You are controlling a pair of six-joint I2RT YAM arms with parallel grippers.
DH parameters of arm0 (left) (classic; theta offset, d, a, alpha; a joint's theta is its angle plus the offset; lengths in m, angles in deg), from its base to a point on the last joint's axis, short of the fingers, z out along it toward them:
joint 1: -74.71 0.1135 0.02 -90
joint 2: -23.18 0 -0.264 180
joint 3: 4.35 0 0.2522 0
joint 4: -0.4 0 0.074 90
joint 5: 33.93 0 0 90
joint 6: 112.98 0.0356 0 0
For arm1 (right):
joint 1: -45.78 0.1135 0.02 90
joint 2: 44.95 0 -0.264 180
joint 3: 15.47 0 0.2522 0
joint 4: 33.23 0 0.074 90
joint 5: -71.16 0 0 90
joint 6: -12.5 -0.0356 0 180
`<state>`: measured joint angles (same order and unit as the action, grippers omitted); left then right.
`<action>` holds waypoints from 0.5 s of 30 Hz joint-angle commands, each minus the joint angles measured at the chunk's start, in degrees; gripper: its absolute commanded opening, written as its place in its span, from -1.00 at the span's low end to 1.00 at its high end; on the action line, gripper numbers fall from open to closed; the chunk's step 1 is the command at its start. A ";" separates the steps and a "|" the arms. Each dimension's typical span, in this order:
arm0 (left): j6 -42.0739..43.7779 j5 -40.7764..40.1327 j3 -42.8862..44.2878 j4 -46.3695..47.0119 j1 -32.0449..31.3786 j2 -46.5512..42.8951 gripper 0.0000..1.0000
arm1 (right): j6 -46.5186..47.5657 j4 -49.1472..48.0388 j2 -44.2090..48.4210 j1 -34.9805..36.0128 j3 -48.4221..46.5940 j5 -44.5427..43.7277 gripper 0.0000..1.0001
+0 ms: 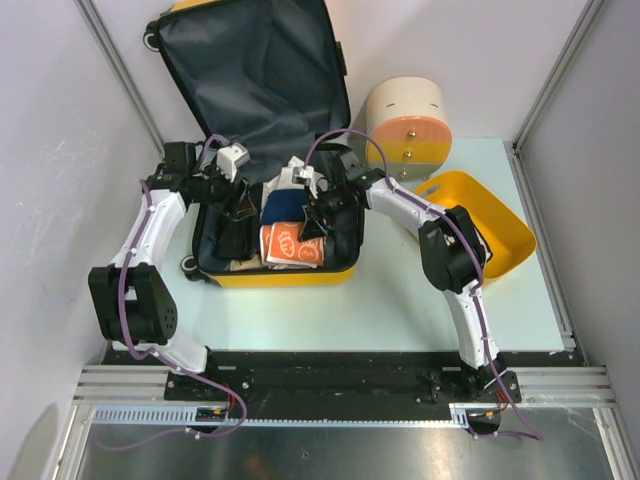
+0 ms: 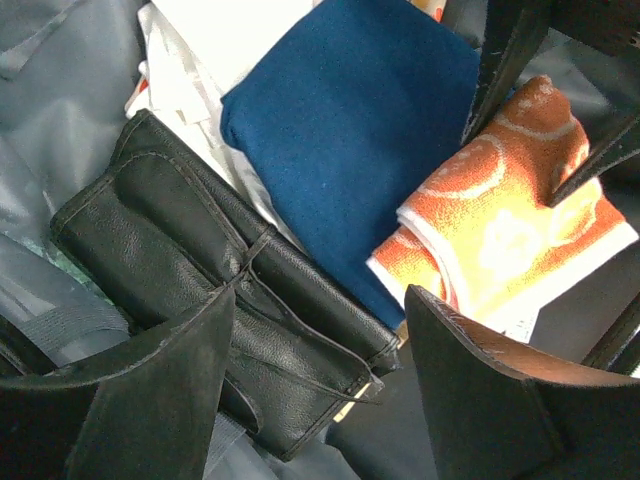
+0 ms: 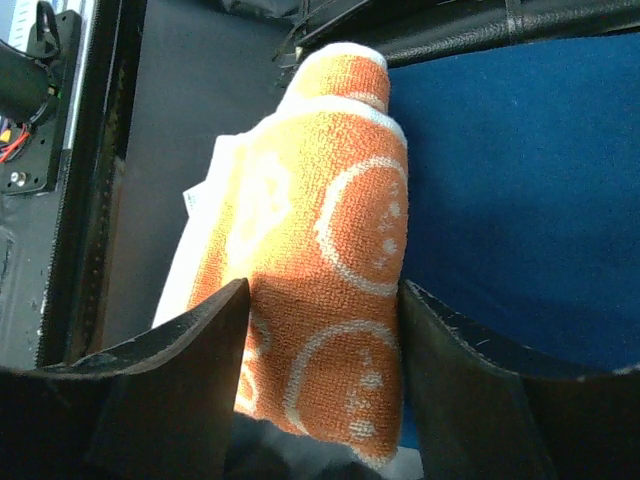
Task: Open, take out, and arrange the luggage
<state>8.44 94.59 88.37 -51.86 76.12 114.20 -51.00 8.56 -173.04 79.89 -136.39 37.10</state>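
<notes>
Luggage (image 1: 290,277) lies open beneath both tools. Right gripper (image 3: 322,300): jaws wide, orange towel (image 3: 320,200) filling the gap; cannot tell if pinched. Left gripper (image 2: 320,300): spread, empty, above black pouch (image 2: 200,290). Advice: close on the towel only, clear of blue cloth (image 3: 520,180) alongside, lift straight

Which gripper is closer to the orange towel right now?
Right. The right gripper straddles the orange towel, a finger on each side. The left gripper hovers over the black leather pouch, across the blue cloth from it.
</notes>
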 commanded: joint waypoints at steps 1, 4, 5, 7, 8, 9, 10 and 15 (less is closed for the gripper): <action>-0.22 0.50 -1.00 0.97 -0.18 -3.66 0.47 | 7.06 6.32 2.40 1.31 -2.62 1.98 0.16; -0.13 0.76 -0.91 1.06 -0.18 -3.84 0.47 | 11.02 10.02 3.54 2.37 -2.80 1.19 -0.38; -0.04 0.94 -0.91 1.15 -0.27 -3.84 0.47 | 11.03 10.37 4.16 2.54 -2.80 0.93 -0.50; 0.40 0.94 -0.91 1.23 -0.18 -4.10 0.47 | 10.33 10.38 5.57 2.46 -2.89 0.31 -0.96; 0.48 1.20 -1.00 1.24 -0.18 -4.27 0.47 | 9.89 10.38 7.49 2.28 -2.89 -0.30 -1.00; 0.57 1.38 -1.00 1.32 -0.18 -4.36 0.47 | 9.28 10.12 8.72 1.58 -2.80 -0.92 -1.00; 0.57 1.64 -0.91 1.32 -0.18 -4.62 0.47 | 6.57 9.24 10.04 0.88 -2.10 -1.71 -1.00; -0.13 3.22 -0.30 1.67 -0.35 -4.98 0.47 | -6.01 0.19 20.94 -6.50 1.94 -4.00 -1.00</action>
<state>8.48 95.10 87.71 -51.51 76.12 112.21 -47.40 15.95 -164.19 79.91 -135.32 34.59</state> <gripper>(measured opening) 0.736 0.070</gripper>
